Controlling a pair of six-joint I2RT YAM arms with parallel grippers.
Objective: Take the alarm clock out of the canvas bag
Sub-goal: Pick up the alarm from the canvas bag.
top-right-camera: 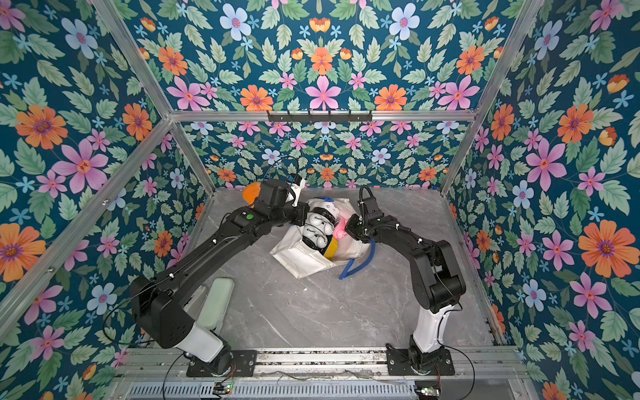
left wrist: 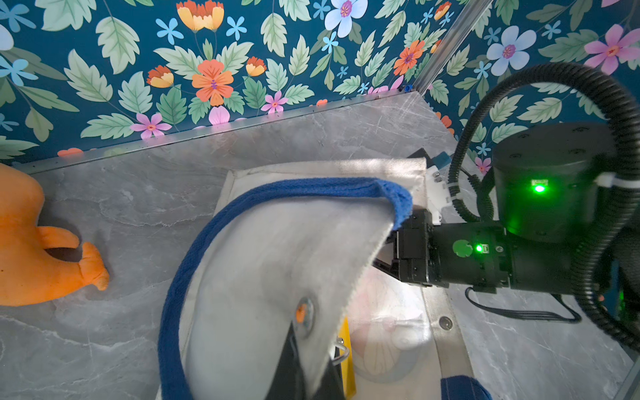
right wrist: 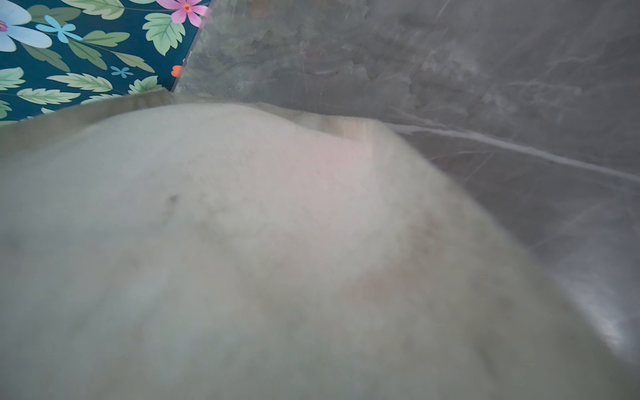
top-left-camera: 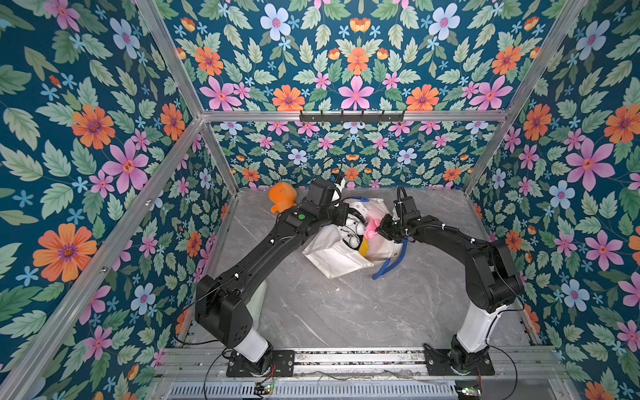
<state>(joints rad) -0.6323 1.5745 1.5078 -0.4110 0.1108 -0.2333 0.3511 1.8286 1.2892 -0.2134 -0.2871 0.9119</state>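
The white canvas bag [top-left-camera: 332,258] [top-right-camera: 304,261] lies at the middle rear of the table, its mouth held up. My left gripper [left wrist: 310,349] [top-right-camera: 322,247] is shut on the fabric at the bag's rim. Just inside the mouth, a pink alarm clock [top-left-camera: 370,228] [top-right-camera: 341,227] shows in both top views. My right gripper [top-left-camera: 381,230] [top-right-camera: 348,230] reaches into the bag, its tip against the clock. Bag cloth [right wrist: 242,242] fills the right wrist view and hides those jaws. A yellow thing [left wrist: 346,360] sits in the bag beside my left fingers.
An orange plush toy [top-left-camera: 281,200] [left wrist: 31,242] lies at the rear left, close behind my left arm. One blue handle [top-left-camera: 388,266] trails toward the front; the other [left wrist: 214,228] loops over the lifted rim. A pale green object [top-right-camera: 218,304] stands by the left arm's base.
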